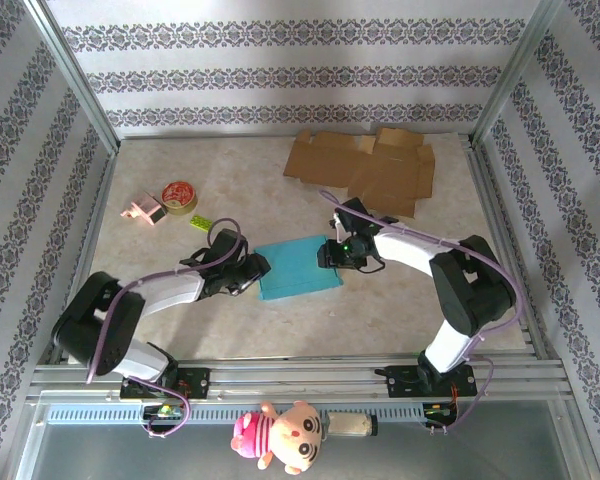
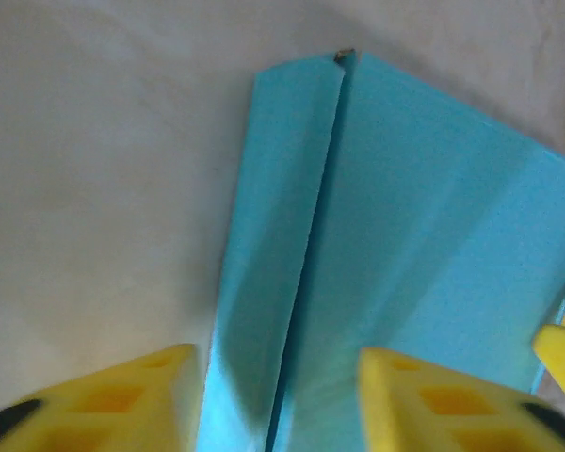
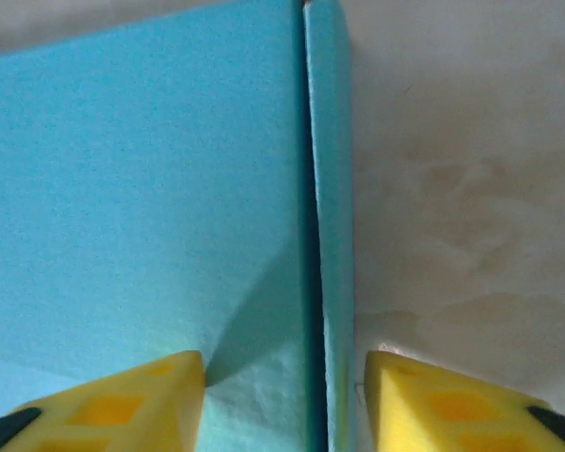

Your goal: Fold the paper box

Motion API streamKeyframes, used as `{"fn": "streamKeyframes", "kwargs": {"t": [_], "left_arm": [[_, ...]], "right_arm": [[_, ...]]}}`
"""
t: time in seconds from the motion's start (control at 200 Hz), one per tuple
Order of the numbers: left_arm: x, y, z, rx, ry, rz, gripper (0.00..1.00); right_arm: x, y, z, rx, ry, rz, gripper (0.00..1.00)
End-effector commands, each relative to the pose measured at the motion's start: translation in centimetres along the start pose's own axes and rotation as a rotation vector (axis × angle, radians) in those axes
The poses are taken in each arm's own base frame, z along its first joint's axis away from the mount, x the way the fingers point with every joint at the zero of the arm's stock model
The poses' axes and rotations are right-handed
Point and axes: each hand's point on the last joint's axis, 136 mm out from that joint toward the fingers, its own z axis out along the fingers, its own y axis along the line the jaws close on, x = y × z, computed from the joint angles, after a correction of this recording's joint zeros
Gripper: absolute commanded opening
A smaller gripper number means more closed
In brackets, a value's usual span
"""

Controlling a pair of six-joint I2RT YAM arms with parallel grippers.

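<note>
Paper box (image 1: pixel 298 267), blue and already folded up, lies in the middle of the table (image 1: pixel 230 180). It is tipped a bit, with its right side higher in the top view.

At its 9 o'clock edge sits the left gripper (image 1: pixel 252 270). In the left wrist view, the paper box (image 2: pixel 405 235) has a thin strip folded along that edge. The left gripper (image 2: pixel 278 363) has its yellow fingers (image 2: pixel 122 395) spread apart, one on each side of the fold line. It is not squeezing anything.

At the 3 o'clock edge sits the right gripper (image 1: pixel 335 252). In the right wrist view, the paper box (image 3: pixel 141 188) has a thin strip there too. The right gripper (image 3: pixel 282 367) is let go as well, with its fingers (image 3: pixel 452 395) wide on both sides of the strip.

At 1 o'clock from the box, well apart, lie flat brown cardboard pieces (image 1: pixel 365 165). At 10 o'clock are a tape roll (image 1: pixel 179 196) and a pink thing (image 1: pixel 143 211) just beside it. At 6 o'clock, past the table's near edge, lies a little doll (image 1: pixel 280 435).
</note>
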Motion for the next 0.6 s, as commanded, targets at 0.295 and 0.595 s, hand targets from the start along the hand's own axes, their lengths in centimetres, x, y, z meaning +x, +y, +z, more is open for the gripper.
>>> {"fn": "streamKeyframes", "kwargs": {"t": [0.295, 0.595], "left_arm": [[-0.9, -4.1, -1.0, 0.198, -0.032, 0.045, 0.46], [-5.6, -3.3, -5.4, 0.150, -0.202, 0.052, 0.73]], "right_arm": [[0.9, -1.8, 0.7, -0.174, 0.044, 0.117, 0.25], [-1.1, -4.0, -0.2, -0.348, 0.065, 0.287, 0.22]]}}
